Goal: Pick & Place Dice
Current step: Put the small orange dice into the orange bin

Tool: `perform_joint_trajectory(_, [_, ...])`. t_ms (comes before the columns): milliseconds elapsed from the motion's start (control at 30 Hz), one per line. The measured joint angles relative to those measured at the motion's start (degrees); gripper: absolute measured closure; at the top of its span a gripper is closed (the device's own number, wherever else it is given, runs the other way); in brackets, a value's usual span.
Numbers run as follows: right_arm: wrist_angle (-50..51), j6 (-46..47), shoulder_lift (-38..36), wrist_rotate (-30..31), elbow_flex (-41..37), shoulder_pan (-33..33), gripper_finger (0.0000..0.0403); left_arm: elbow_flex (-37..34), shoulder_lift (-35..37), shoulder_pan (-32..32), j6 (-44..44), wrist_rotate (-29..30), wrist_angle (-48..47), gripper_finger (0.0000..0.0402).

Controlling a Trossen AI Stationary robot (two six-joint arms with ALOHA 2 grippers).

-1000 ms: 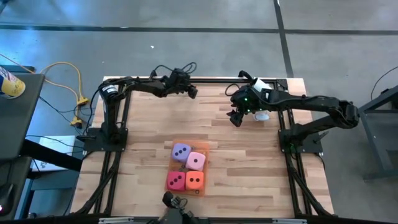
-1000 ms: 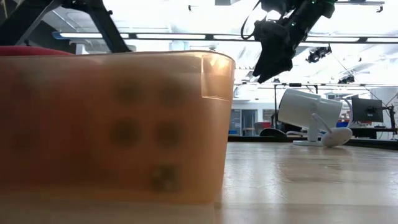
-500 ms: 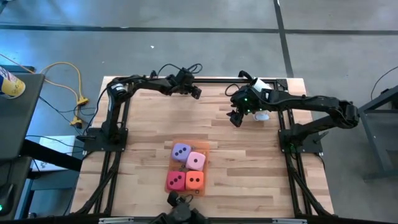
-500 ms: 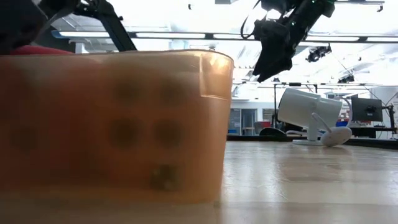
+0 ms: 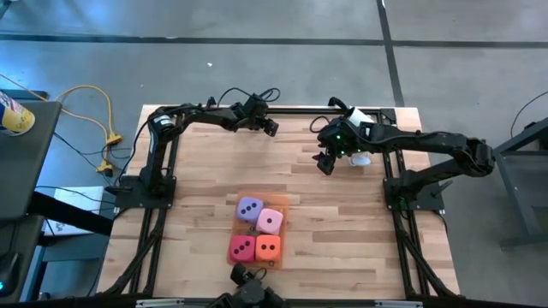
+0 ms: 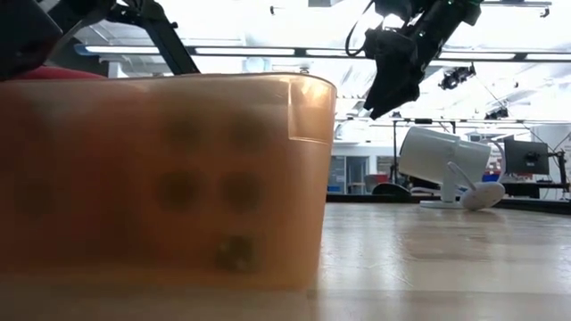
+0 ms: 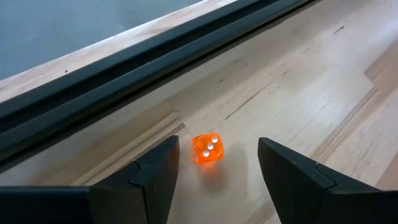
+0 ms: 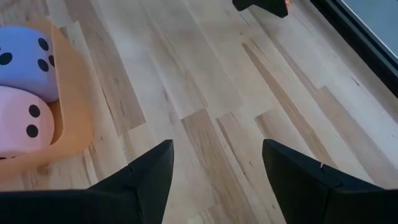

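High view, near edge first: four large soft dice sit packed together in a translucent orange tray on the worktop, the red die and orange die nearest, the purple die and pink die just behind them, all touching. That placement appears done. Further back, the right tool hangs above the bare middle of the worktop, well apart from the tray, its fingers apart and holding nothing; a white camera stands beside that arm. At the far edge, the left tool hovers low by the black rail, its fingers apart and empty. Between them the left wrist view shows a small translucent orange die with white pips resting on the wood, not touched. In my judgement this small die is what is left: it has yet to be gripped and carried to the tray.
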State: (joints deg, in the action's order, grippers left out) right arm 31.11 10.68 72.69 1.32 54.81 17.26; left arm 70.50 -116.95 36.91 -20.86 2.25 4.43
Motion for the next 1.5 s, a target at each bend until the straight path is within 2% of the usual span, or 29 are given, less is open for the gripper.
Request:
perform_joint_trajectory(367, [0.02,0.0,0.0,-0.32,-0.02,-0.02,0.0168,0.0,0.02,-0.02,0.02,-0.22,-0.11,0.0197])
perform_joint_trajectory(733, [0.05,0.0,0.0,-0.37,-0.02,-0.1,0.0168,0.0,0.02,-0.04,-2.24,-0.64,0.55,0.0258])
perform_joint_trajectory(1033, [0.11,0.02,0.01,-0.45,-0.02,-2.73,0.0168,0.0,0.02,-0.58,-3.21,-1.32,0.57,0.03])
perform_joint_trajectory(1500, [0.22,1.75,0.02,-0.24,-0.02,-4.83,0.0168,0.0,-0.26,-1.29,-3.17,-1.31,-0.09,0.0306])
